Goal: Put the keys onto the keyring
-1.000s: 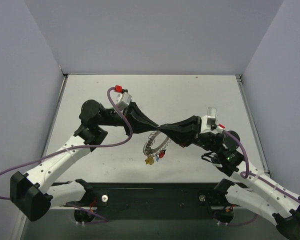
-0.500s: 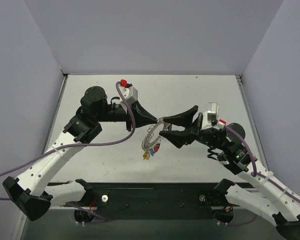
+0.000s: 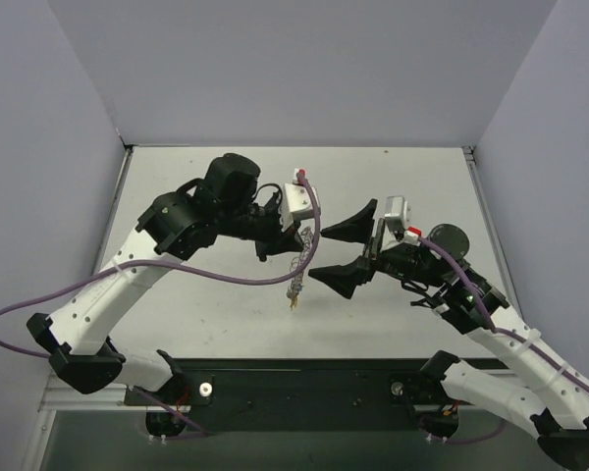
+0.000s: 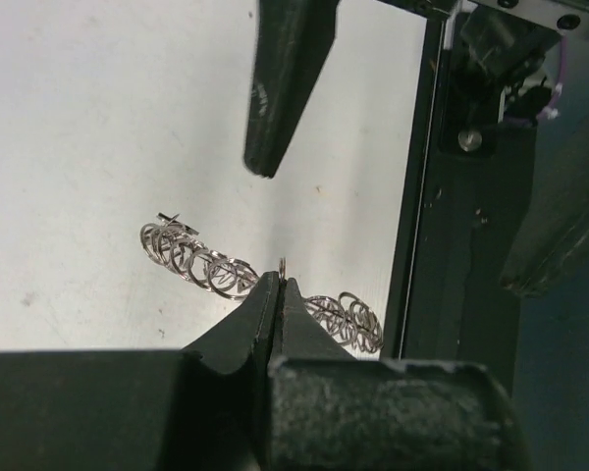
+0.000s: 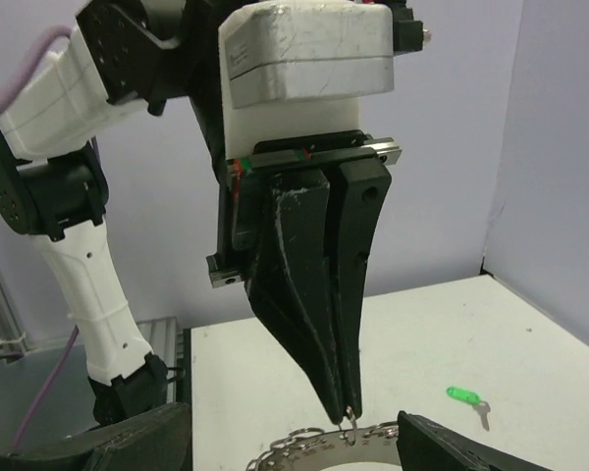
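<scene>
The keyring [image 3: 296, 257] was pinched, centre frame, in the left gripper [image 3: 296, 238]; the right gripper [image 3: 346, 250] was spread, and would best be closed squarely on the keyring.

Overhead, two close wrists; common keyring [image 4: 214, 272]

The table [image 3: 422, 177] in front of me is a flat, off-white board, faintly speckled, with a black strip [image 3: 304, 383] along its near edge. One small green-headed key [image 5: 461, 395] lies flat on it, alone, its silvery blade on the nearer side in my right wrist view.
</scene>
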`<act>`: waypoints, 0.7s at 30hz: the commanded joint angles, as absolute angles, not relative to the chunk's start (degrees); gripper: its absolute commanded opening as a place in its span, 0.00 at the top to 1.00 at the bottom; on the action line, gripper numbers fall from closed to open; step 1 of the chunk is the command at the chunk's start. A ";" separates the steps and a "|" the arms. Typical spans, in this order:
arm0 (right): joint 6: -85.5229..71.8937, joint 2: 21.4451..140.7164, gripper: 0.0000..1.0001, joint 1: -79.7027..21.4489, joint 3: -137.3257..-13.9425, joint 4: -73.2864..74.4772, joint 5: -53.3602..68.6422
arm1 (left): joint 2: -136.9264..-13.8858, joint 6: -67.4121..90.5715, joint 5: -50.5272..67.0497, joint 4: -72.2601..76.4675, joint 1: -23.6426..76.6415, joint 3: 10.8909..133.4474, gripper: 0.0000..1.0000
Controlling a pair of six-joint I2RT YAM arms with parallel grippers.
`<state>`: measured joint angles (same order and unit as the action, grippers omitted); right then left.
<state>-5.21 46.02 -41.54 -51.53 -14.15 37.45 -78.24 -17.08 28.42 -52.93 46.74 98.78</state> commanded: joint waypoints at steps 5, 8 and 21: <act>-1.50 49.48 0.27 -40.87 -55.45 -10.47 42.71 | -81.03 -23.55 23.21 -65.38 51.59 106.69 1.00; -0.53 50.36 0.35 -40.78 -56.25 -8.18 44.12 | -81.04 -23.73 23.03 -65.39 51.85 107.05 1.00; 0.97 54.31 0.50 -40.69 -57.04 -6.77 48.78 | -81.04 -24.43 25.66 -64.60 52.82 107.31 1.00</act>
<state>-0.16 53.45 -40.91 -54.57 -4.89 45.45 -82.08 -23.22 23.86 -66.41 52.47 104.29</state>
